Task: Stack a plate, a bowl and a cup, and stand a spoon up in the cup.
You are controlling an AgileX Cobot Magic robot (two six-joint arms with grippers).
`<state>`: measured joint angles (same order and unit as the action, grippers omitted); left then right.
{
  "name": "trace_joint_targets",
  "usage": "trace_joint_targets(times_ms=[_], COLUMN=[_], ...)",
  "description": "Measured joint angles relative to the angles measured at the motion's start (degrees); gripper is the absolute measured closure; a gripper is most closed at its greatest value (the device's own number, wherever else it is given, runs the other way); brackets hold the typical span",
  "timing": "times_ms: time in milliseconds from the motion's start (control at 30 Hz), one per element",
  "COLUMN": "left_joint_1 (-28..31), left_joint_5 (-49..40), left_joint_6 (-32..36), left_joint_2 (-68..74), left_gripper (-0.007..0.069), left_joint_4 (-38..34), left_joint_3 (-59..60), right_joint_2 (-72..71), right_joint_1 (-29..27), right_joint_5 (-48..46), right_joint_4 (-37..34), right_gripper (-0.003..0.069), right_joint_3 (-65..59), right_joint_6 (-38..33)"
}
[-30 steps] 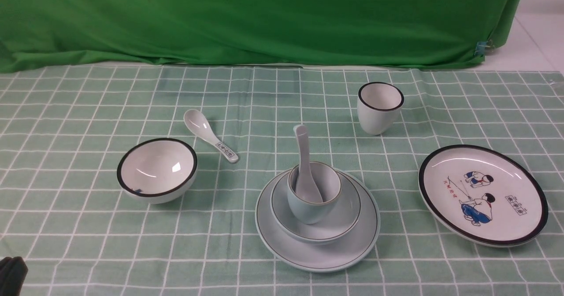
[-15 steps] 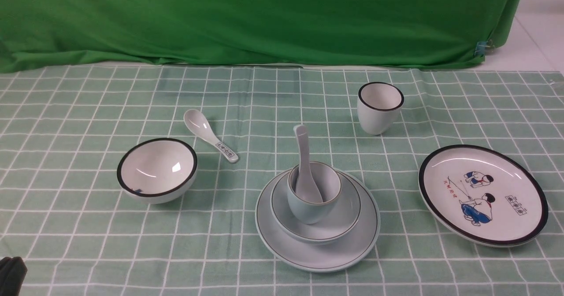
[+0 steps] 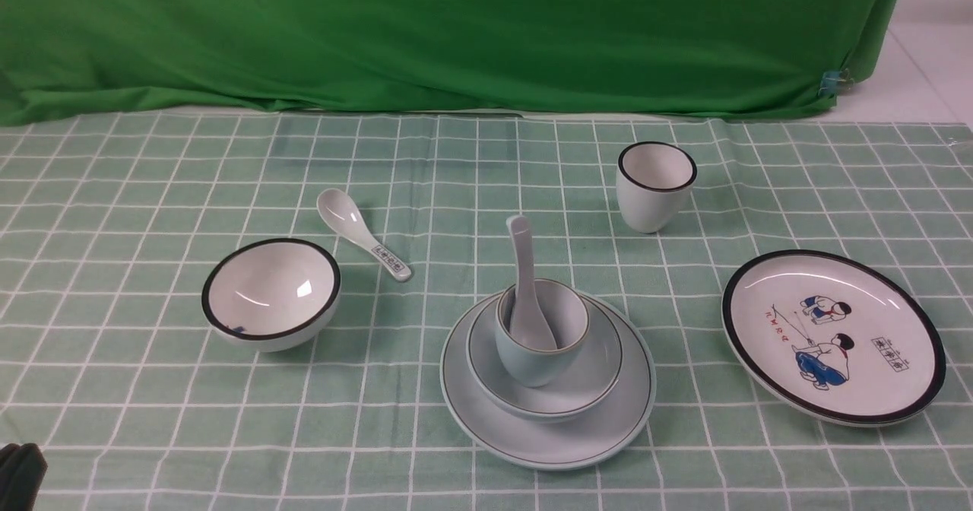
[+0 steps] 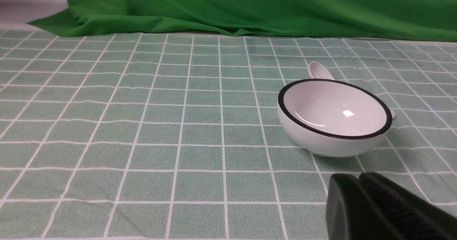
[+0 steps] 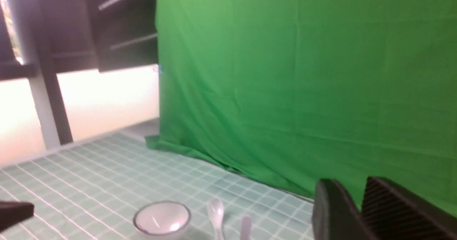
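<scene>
The pale blue-green plate (image 3: pixel 608 427) lies at the front centre of the cloth. The shallow pale bowl (image 3: pixel 593 378) sits on it, and the small pale blue cup (image 3: pixel 532 363) stands in the bowl. The plain white spoon (image 3: pixel 521 268) stands in the cup, handle up and leaning slightly left; its handle tip shows blurred in the right wrist view (image 5: pixel 245 228). My left gripper (image 4: pixel 357 176) is shut and empty, low at the front left corner (image 3: pixel 19 471), short of the white bowl. My right gripper (image 5: pixel 348 183) is raised, empty, with a narrow gap between its tips; it is out of the front view.
A white black-rimmed bowl (image 3: pixel 270 294) (image 4: pixel 334 116) and a marked-handle spoon (image 3: pixel 361 233) lie at the left. A black-rimmed white cup (image 3: pixel 655 185) stands at the back right, and a cartoon plate (image 3: pixel 832 336) lies at the right. A green curtain (image 3: pixel 456 32) hangs behind.
</scene>
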<state>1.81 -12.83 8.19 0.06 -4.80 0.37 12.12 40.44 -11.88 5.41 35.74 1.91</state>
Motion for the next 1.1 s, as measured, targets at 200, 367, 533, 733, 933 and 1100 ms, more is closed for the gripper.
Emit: trace_joint_targets(times_ms=[200,367,533,733,933,1100], left_joint_1=[0.0,0.0,0.0,0.0,0.0,0.0], left_joint_5=[0.0,0.0,0.0,-0.01,-0.06,-0.06], left_joint_6=[0.0,0.0,0.0,0.0,0.22,0.22], left_joint_2=[0.0,0.0,0.0,0.0,0.0,0.0], left_gripper=[0.0608,0.0608,0.0608,0.0608,0.0608,0.0608], left_joint_4=[0.0,0.0,0.0,0.02,0.24,0.42], left_joint_3=[0.0,0.0,0.0,0.0,0.0,0.0], right_joint_2=[2.9,3.02,1.6,-7.13,-12.03,-12.03], right_joint_1=[-0.06,-11.0,-25.04,-36.5,-37.96,-37.96], right_joint_5=[2.25,2.8,2.9,2.89,-1.98,-1.83], right_joint_4=[-0.59,-0.8,-0.8,-0.8,-0.8,-0.8], right_gripper=[0.0473,0.0466,0.0463,0.0454,0.0441,0.0426], right_joint_3=[-0.9,-7.26,-16.78,-31.87,-36.17,-36.17], right_joint_6=[-0.04,0.23,-2.37,-4.31,-3.9,-3.68])
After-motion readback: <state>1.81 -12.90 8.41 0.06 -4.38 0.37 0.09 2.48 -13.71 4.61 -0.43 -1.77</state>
